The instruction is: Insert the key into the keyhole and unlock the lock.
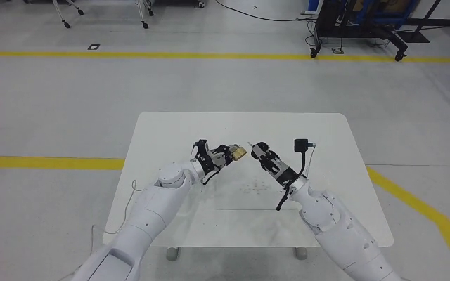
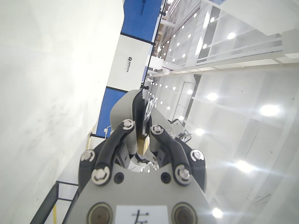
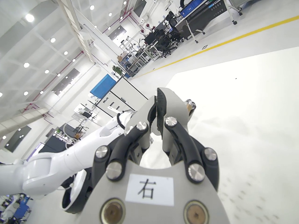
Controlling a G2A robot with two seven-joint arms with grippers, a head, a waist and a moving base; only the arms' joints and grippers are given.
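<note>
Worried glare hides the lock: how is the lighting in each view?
Top view: even light, the lock plain against the white table. Left wrist view: ceiling lamps flare beside the left gripper, yet the brass shows. Right wrist view: the lamps lie well off the right gripper.

I'm looking at a white table (image 1: 176,133) standing on a grey floor (image 1: 84,98), with a yellow line (image 1: 176,54) running across beyond its far edge. A dark wheeled cart (image 1: 362,28) is sitting far off, and faint scuffs (image 1: 256,186) are marking the tabletop.

Narrow gap between lock (image 1: 239,152) and right gripper (image 1: 254,148).
</note>
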